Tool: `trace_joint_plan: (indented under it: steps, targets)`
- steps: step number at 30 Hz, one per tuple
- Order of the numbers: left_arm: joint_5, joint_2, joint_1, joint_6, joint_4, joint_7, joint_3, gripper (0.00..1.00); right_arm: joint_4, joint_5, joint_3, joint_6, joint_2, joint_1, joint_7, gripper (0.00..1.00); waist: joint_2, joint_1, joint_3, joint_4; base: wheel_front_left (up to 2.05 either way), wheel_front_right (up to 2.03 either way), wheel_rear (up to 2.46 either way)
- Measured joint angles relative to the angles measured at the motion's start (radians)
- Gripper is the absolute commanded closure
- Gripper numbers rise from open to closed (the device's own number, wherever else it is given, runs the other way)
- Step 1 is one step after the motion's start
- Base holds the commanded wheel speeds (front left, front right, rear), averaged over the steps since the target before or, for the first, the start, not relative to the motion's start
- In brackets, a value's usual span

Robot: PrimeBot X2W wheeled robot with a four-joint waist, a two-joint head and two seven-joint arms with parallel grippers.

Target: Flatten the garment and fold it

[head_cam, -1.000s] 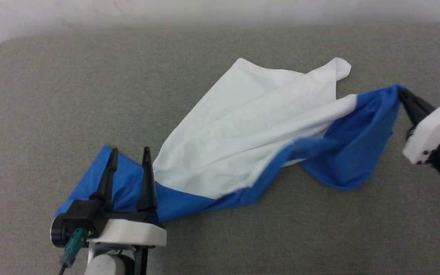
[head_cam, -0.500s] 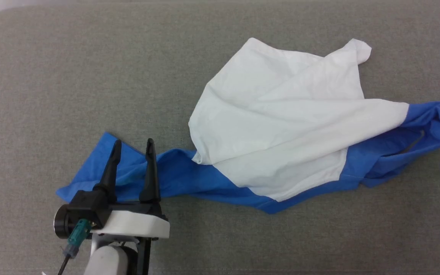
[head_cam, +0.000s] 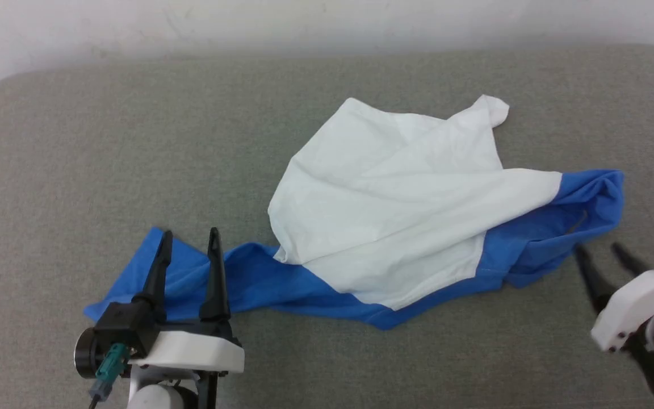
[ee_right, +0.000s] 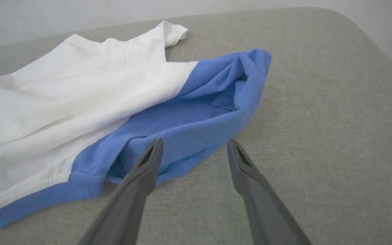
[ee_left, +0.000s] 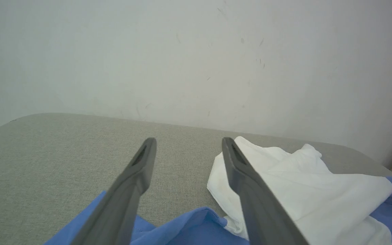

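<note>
- I have the garment (head_cam: 395, 227) lying rumpled on the grey padded table (head_cam: 77, 142), running from the near left across to the right.
- Its white body is bunched in the middle and reaches toward the far side, with long creases and one small white tip poking out at the far right of that mass.
- A royal-blue band runs along the near edge. It starts at a flat blue corner on the near left and ends in a folded, puffed-up blue loop at the right end.
- In the right wrist view that loop gapes open, with darker blue cloth showing inside it.
- My left gripper (head_cam: 189, 232) sits at the near left with its two dark fingers spread wide, released, pointing toward the far side over the blue corner.
- Blue cloth lies under and between those fingers. I cannot tell whether the tips touch it.
- My right gripper (head_cam: 598, 247) is at the near right, fingers also spread and let go, with only bare table between them.
- Its tips point at the blue loop from just beside the loop's near edge. The inner finger is very close to the cloth, and nothing is pinched.
- A pale wall (head_cam: 247, 23) runs behind the far edge of the table.
</note>
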Motion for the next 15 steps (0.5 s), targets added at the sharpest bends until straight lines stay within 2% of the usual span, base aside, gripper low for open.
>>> trace_joint_plan:
  steps: [4,7,11,15]
  targets:
    - [0.000,0.000,0.009,0.001,-0.002,0.000,0.001,0.00,-0.086,0.002,0.088,0.000,-0.006,0.031,0.166,0.00,0.0000,0.0000,-0.011,-0.013,0.00,0.00,0.00]
    - [0.000,0.000,0.008,0.001,-0.007,0.000,-0.001,0.00,-0.094,-0.015,0.138,0.000,-0.013,0.016,0.244,0.00,0.0000,0.0000,-0.002,-0.015,0.00,0.00,0.00]
    - [-0.001,0.000,0.005,0.001,-0.006,0.000,-0.008,0.00,-0.042,-0.042,0.207,0.000,-0.018,-0.049,0.303,0.00,0.0000,0.0002,0.024,-0.008,0.00,0.00,0.00]
    - [-0.001,0.000,-0.015,0.001,-0.005,0.000,-0.017,0.00,0.070,-0.054,0.261,0.000,-0.028,-0.118,0.364,0.00,0.0000,0.0003,0.054,0.001,0.00,0.00,0.00]
